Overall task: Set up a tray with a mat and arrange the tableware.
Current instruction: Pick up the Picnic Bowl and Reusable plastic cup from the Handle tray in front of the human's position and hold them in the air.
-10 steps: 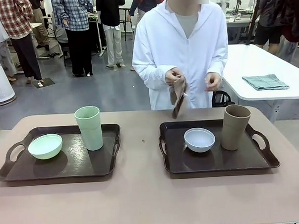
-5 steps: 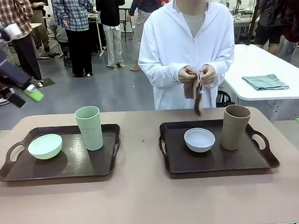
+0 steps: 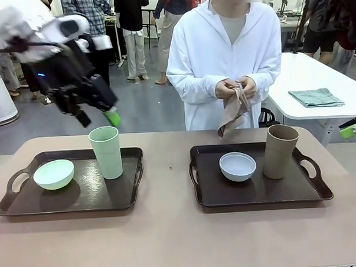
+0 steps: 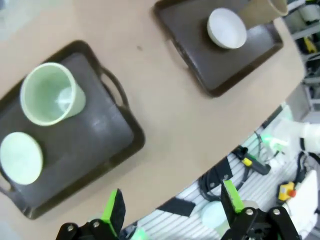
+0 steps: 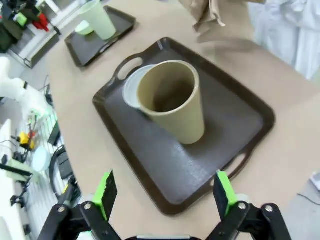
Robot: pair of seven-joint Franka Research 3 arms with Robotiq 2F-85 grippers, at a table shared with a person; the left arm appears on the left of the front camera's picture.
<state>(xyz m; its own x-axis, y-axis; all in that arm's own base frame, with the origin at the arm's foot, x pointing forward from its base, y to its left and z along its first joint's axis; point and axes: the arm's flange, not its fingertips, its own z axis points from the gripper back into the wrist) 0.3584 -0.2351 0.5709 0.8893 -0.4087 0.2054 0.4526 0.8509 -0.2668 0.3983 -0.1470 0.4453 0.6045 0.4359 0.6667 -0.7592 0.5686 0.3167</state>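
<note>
On the table (image 3: 171,243), two dark trays are lying side by side. The left tray (image 3: 69,210) is holding a mint bowl (image 3: 53,174) beside an upright green cup (image 3: 106,152). The right tray (image 3: 258,200) is carrying a white bowl (image 3: 238,166) beside an upright brown cup (image 3: 280,151). The left gripper (image 3: 99,119) is hanging in the air over the table's left side, jaws spread, grasping nothing. The right gripper (image 5: 164,192) is hovering clear of the right tray, likewise spread and empty. At the far side, a person's hands (image 3: 235,88) are clutching a brown cloth (image 3: 231,116).
</note>
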